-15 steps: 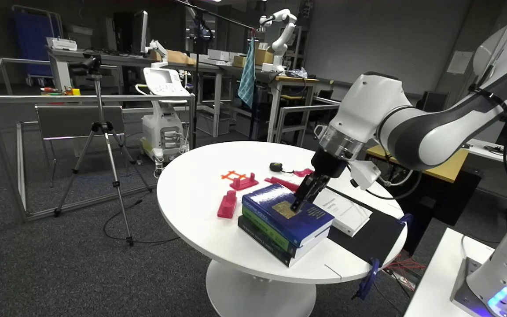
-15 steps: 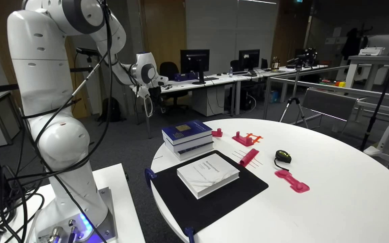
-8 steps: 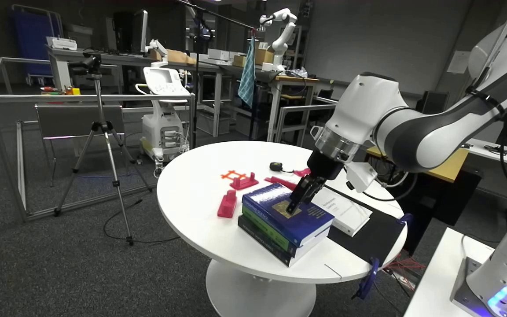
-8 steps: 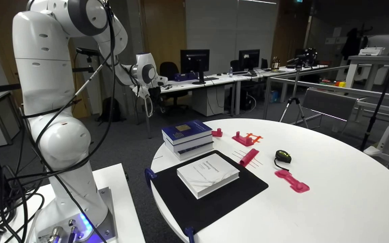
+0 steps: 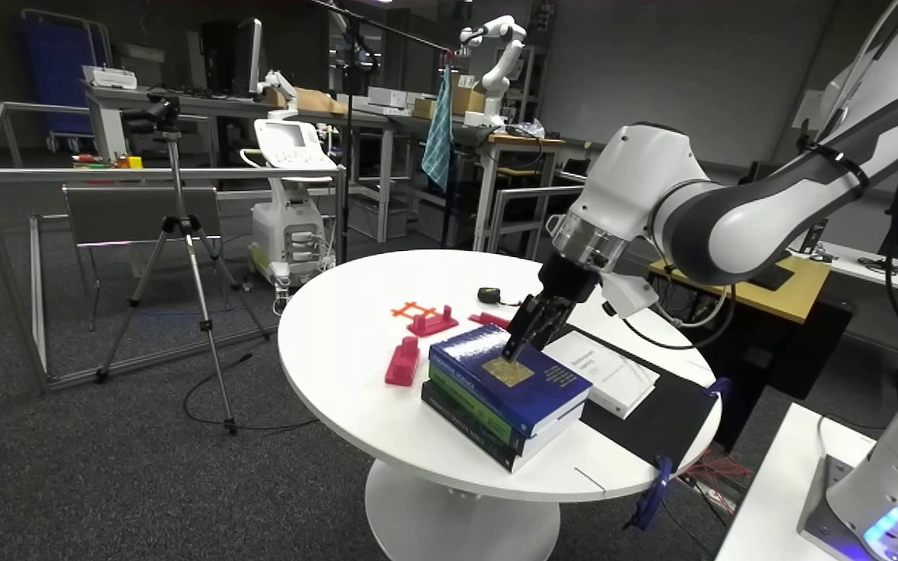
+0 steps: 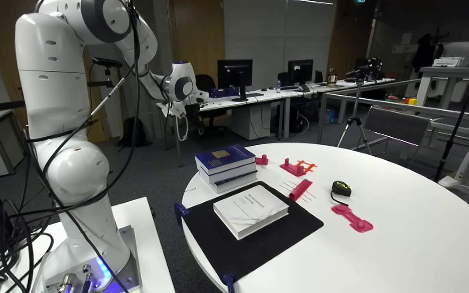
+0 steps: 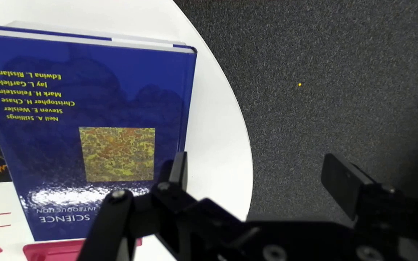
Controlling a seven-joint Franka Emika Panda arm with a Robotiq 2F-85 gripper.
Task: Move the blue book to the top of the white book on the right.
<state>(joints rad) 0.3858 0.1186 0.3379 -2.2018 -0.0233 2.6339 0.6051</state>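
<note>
step: likely lining up grasp | gripper [image 7: 255, 172]: spread wide, empty | blue book [image 7: 93, 119]: beneath, mostly to one side | white book [image 6: 250, 207]: lower, past the blue one | next: probably come level with a pinchable edge

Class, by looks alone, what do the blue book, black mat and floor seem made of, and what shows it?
Blue book: probably glossy laminated board, from the bright glare on its cover; pale edges suggest paper pages.
Black mat: dull and thin, without glare; rubber or fabric, unclear which.
Floor: probably matte carpet, from its speckled, fibrous grain.
</note>
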